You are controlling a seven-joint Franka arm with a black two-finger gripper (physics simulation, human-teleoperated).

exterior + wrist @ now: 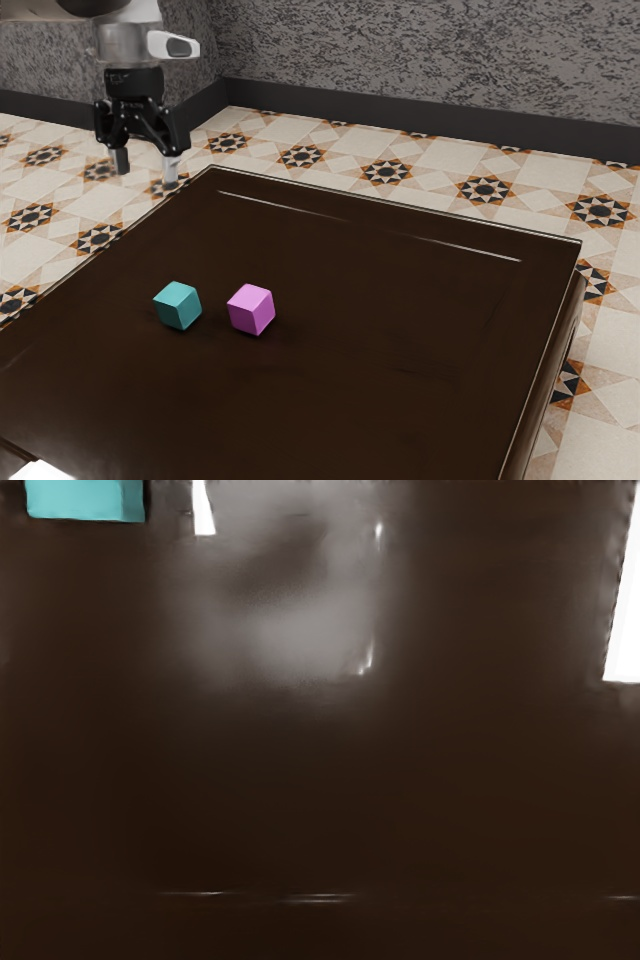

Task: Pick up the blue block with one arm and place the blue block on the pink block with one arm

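A teal-blue block (pixel 177 305) rests on the dark brown table (pixel 400 330), left of centre. Right beside it, toward the exterior view's right, sits a pink block (pixel 250 309); a narrow gap separates the two. My gripper (pixel 146 168) hangs high above the table's far left corner, well away from both blocks, open with nothing between its fingers. In the wrist view a corner of the blue block (pixel 85 500) shows over the glossy tabletop (pixel 320 780).
The table has a raised rim (pixel 380 205) along its far edge. Patterned tile floor (pixel 450 170) surrounds it, with a grey wall behind. Bare tabletop stretches to the right of the pink block.
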